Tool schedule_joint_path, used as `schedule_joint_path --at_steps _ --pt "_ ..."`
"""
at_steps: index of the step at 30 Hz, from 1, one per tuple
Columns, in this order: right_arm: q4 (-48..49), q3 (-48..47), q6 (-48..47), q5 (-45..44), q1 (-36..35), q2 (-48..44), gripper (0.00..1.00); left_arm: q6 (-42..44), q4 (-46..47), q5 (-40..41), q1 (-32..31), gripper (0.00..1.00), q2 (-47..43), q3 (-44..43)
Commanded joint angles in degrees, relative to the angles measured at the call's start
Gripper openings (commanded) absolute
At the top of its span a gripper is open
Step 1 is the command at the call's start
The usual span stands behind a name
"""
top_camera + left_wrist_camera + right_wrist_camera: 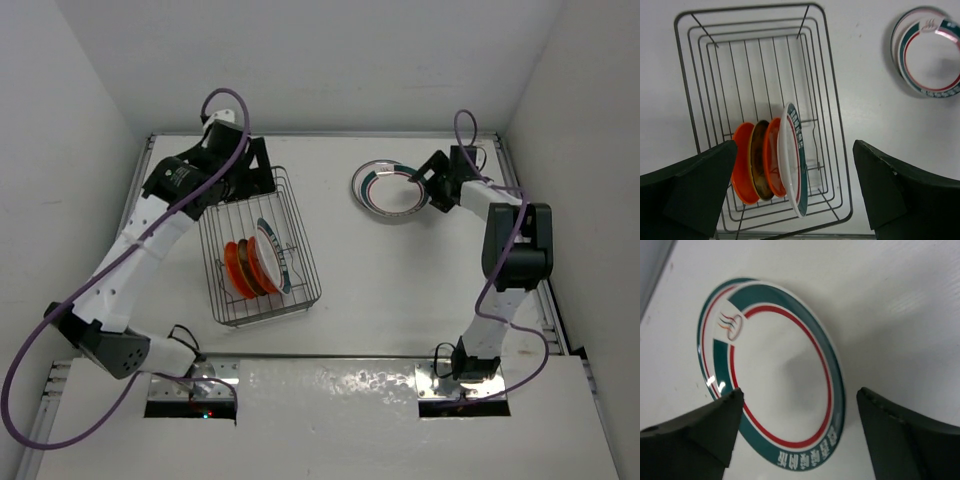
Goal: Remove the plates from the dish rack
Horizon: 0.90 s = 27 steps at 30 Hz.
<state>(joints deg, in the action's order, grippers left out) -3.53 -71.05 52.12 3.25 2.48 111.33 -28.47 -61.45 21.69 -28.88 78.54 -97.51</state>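
White characters (pixel 805 458) run along the green rim of the flat plate (pixel 785 385), unreadable; a wavy red emblem (pixel 729 323) sits opposite; the upright plate (pixel 790 160) bears similar unreadable rim characters

- Top external: we look down from high behind the robot toward the far wall, whole table (pixel 400 290) in frame.
- Left wrist: we look steeply down between the left fingers (pixel 695 195) onto the dish rack (pixel 760 65), mid-range.
- Right wrist: we sit very close, angled down between the right fingers (pixel 695 435) at the banded plates (pixel 775 385).
- Shared: dish rack in top and left wrist; banded plates in all three.
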Motion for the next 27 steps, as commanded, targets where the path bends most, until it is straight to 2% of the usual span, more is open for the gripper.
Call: schedule_joint_path --at_steps 1,3,6,7,8,10,13,16,18,20,24,27 --pt "-2.2 -3.7 -3.0 2.7 -0.6 1.5 0.95 -0.5 -0.4 -2.2 -1.5 0.98 2.0 2.1" --pt "-6.6 -8.1 -6.6 3.5 -1.3 2.7 0.99 -1.4 -1.7 -0.8 -2.8 0.97 4.6 1.5" --pt "-23.2 -16.5 -11.0 -0.2 -1.5 4.9 0.99 -2.6 -3.1 3.1 -5.0 0.97 7.8 0.3" --pt "-31.7 -17.6 -11.5 -2.2 -1.6 4.9 0.99 -2.9 -3.2 4.0 -5.5 0.97 8.5 0.3" --pt "-34.8 -18.1 -11.7 -6.1 -1.6 3.6 0.99 -3.4 -3.3 5.5 -5.8 0.97 9.5 0.6" --pt "-38.5 -15.5 -12.5 -8.5 -1.7 0.7 0.99 -4.0 -3.8 7.0 -6.0 0.95 10.5 1.1" --pt "-36.6 -7.4 -13.4 -8.6 -2.0 -6.9 0.99 -5.0 -4.8 10.2 -6.4 0.90 12.2 2.7" --pt "-34.9 -1.2 -14.2 -5.4 -2.0 -12.4 0.99 -6.1 -4.6 11.7 -7.1 0.71 12.8 4.4" --pt "-35.3 0.6 -15.5 -3.6 -2.0 -14.1 0.99 -6.3 -4.4 11.9 -7.2 0.65 12.8 5.0" --pt "-36.4 0.8 -16.3 -3.4 -2.0 -14.6 0.99 -6.4 -3.6 11.3 -7.2 0.59 12.9 6.5" --pt "-38.1 0.6 -18.4 -3.4 -2.0 -15.4 0.99 -6.7 -2.6 9.4 -7.2 0.54 13.6 9.2" --pt "-38.8 0.1 -18.9 -3.4 -2.0 -15.8 0.99 -6.9 -2.3 8.7 -7.2 0.39 14.0 10.8"
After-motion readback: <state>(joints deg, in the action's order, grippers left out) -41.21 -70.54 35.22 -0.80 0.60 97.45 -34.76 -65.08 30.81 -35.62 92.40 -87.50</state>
